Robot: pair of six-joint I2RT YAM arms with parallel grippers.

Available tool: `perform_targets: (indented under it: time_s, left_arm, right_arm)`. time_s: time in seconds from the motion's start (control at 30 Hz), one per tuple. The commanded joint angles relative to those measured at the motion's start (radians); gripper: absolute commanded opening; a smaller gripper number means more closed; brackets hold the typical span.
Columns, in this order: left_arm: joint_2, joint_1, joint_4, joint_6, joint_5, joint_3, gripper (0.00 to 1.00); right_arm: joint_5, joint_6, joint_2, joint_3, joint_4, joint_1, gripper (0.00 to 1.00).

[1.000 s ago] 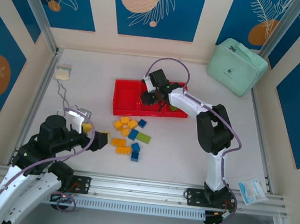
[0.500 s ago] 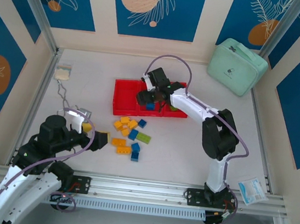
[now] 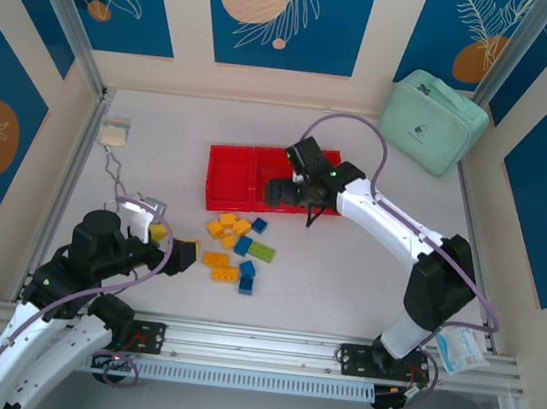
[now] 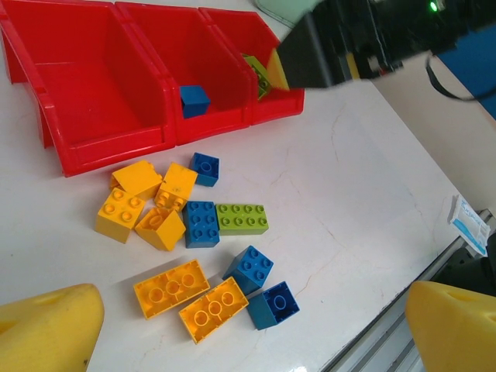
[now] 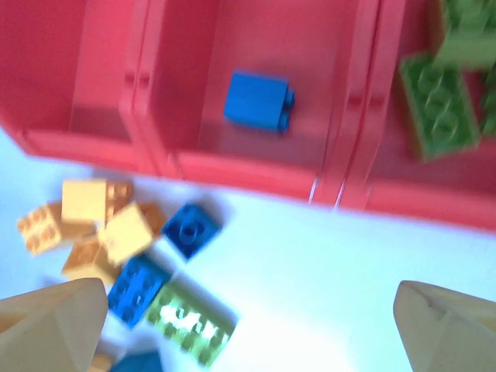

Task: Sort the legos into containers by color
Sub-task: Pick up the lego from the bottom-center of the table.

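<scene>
The right gripper [image 3: 293, 193] has drawn back from over the middle compartment of the red tray [image 3: 225, 176] toward its right end. Its jaws, closed a second ago, now stand wide with nothing between them. A blue brick [image 5: 258, 101] lies in the middle compartment and green bricks [image 5: 439, 99] in the right one. The left gripper [image 4: 248, 329] is unchanged: spread wide, empty, above the loose legos [image 4: 203, 225] on the table [image 4: 364, 178].
</scene>
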Motion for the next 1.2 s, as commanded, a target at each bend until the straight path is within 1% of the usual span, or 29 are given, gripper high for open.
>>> perform_targets:
  time_s: [0.0, 0.07, 0.2, 0.27, 0.37, 0.47, 0.6, 0.77, 0.97, 1.17]
  left_arm:
    - [-0.003, -0.008, 0.004, -0.002, 0.000, -0.009, 0.99]
    - [-0.006, -0.008, 0.001, 0.000, -0.003, -0.008, 0.99]
    - [-0.020, -0.008, 0.001, 0.000, -0.005, -0.007, 0.99]
    - [-0.027, -0.008, 0.001, 0.000, -0.004, -0.008, 0.99]
    - [-0.032, -0.008, 0.002, 0.001, 0.000, -0.008, 0.99]
    - [-0.036, -0.009, 0.003, 0.001, 0.003, -0.008, 0.99]
    - [-0.041, -0.008, 0.004, 0.003, 0.006, -0.007, 0.99]
    - [-0.056, -0.008, 0.016, 0.008, 0.028, -0.014, 0.99]
    - [-0.064, -0.009, 0.019, 0.009, 0.034, -0.014, 0.99]
    - [-0.062, -0.010, 0.020, 0.009, 0.031, -0.015, 0.99]
  right_arm:
    - [-0.041, 0.287, -0.050, -0.071, -0.048, 0.111, 0.96]
    - [-0.007, 0.404, -0.049, -0.093, -0.058, 0.184, 0.96]
    - [0.031, 0.582, -0.033, -0.143, -0.049, 0.300, 0.95]
    - [0.072, 0.670, -0.024, -0.167, -0.060, 0.359, 0.92]
    - [0.111, 0.772, -0.005, -0.212, -0.058, 0.429, 0.90]
    - [0.113, 0.813, 0.044, -0.213, -0.065, 0.474, 0.87]
    - [0.113, 0.813, 0.127, -0.164, -0.082, 0.524, 0.86]
    - [0.116, 0.797, 0.150, -0.187, 0.012, 0.560, 0.82]
    - [0.120, 0.772, 0.181, -0.178, 0.005, 0.552, 0.77]
    - [0.102, 0.748, 0.211, -0.178, -0.013, 0.534, 0.76]
